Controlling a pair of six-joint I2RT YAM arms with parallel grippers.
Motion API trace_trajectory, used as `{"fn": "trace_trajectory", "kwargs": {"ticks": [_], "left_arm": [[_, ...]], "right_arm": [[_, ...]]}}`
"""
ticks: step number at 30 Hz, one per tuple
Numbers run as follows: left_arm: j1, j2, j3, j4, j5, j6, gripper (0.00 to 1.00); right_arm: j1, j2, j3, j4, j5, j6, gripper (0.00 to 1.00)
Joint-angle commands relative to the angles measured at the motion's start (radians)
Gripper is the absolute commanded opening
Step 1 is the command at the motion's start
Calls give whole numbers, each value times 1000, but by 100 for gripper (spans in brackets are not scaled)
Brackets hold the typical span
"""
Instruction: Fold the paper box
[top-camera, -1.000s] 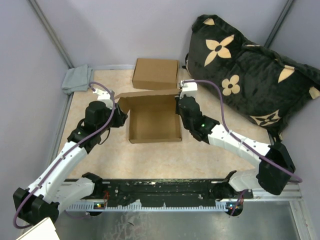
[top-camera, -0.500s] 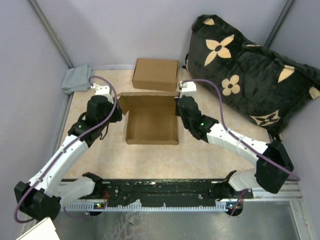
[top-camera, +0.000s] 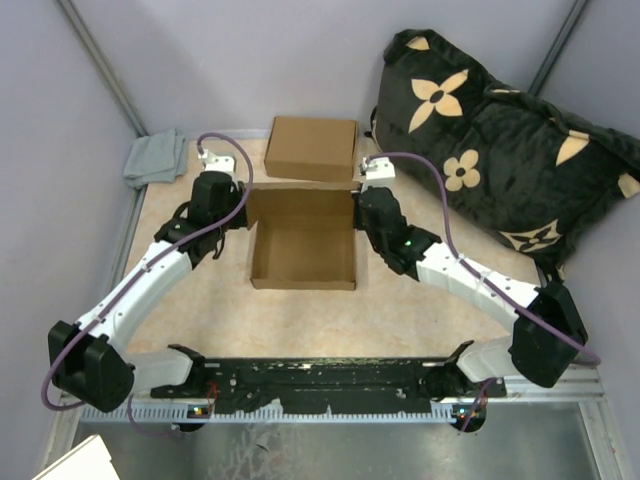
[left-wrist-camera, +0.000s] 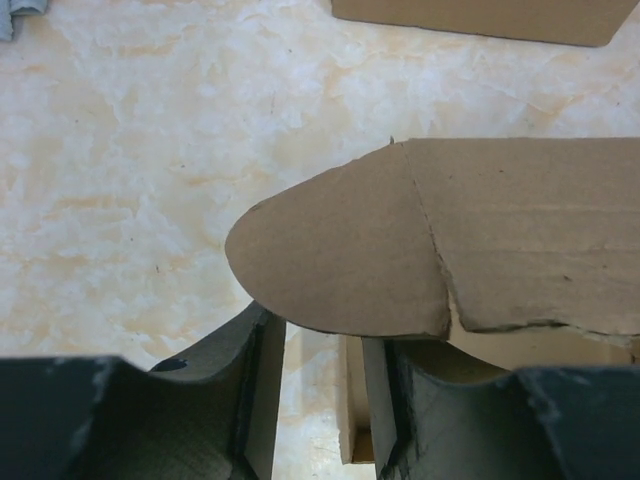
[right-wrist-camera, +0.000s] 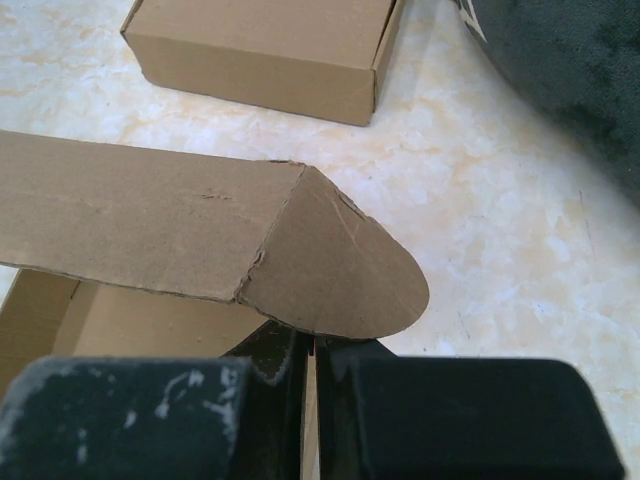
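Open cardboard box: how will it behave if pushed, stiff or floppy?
Probably light and slides easily: thin open box on a smooth table. Its rounded flap hangs from a ragged crease, so likely floppy. The side wall looks straight, so fairly stiff.

The box (top-camera: 303, 245) is matt brown cardboard, the tabletop (top-camera: 300, 315) smooth and marbled, the cushion (top-camera: 500, 130) plush cloth

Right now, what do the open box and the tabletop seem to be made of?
The open box: matte brown cardboard; rough, fibrous cut edges and crease lines. Tabletop: beige marble-patterned surface, smooth, perhaps laminate or stone; the veining cannot settle which.
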Motion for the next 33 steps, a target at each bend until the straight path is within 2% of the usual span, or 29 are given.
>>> {"fn": "trace_trajectory", "kwargs": {"ticks": [1,8,12,20,33], "left_arm": [[-5,-4,29,39,-9,19,39],[-6,-37,11,95,44,24,18],[-6,-37,8,98,91,11,11],[-6,-50,-17,105,161,-26,6],[-8,-129,-121,87,189,-63,6]], "right_arm": [[-8,-4,63,27,-22,21,2],[-16,8,81,12,-45,35,2],[-20,12,95,-7,-63,65,2],[-21,52,122,-33,-111,129,2],[6,14,-16,39,-106,174,1]]}}
